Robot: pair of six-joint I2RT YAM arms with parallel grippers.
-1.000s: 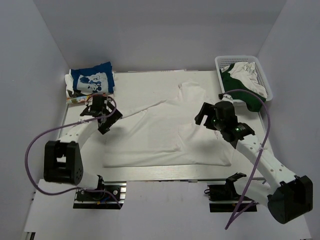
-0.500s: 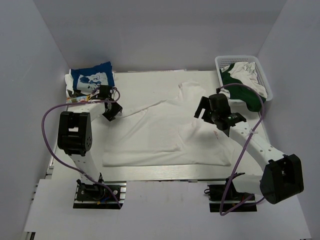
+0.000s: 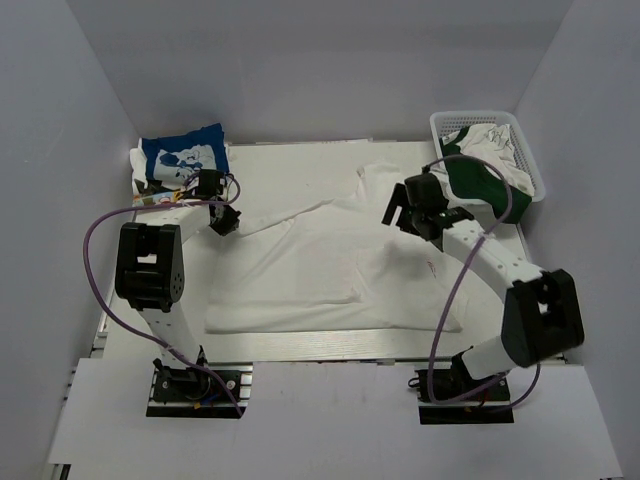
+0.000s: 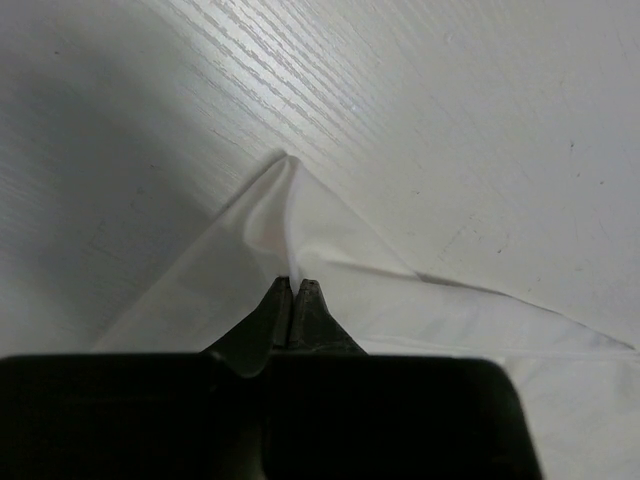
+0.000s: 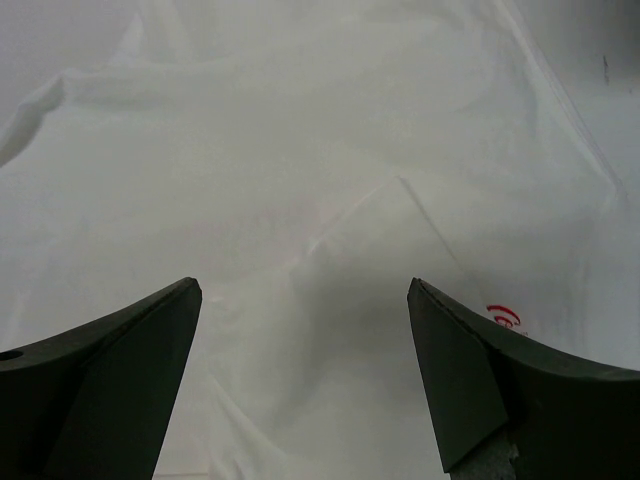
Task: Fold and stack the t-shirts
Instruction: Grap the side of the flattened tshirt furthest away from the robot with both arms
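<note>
The worktop (image 3: 300,155) is lit brightly and evenly from above, and only soft shadows are cast on the shirt (image 3: 300,270). In the left wrist view, glare is seen on the wood grain, and the fingers (image 4: 268,318) are rendered dark and blurred.

White t-shirt (image 3: 330,270): large, spread mostly flat mid-table, hem toward the left, light wrinkles, one panel folded over on the left half. Small red mark (image 5: 503,316) on its right part, too small to read. The far-left corner of its hem is pinched in the left gripper (image 4: 295,284). Blue t-shirt (image 3: 185,158): folded, white cartoon print up, far-left corner, well apart from the white one; possibly on another folded piece.
</note>
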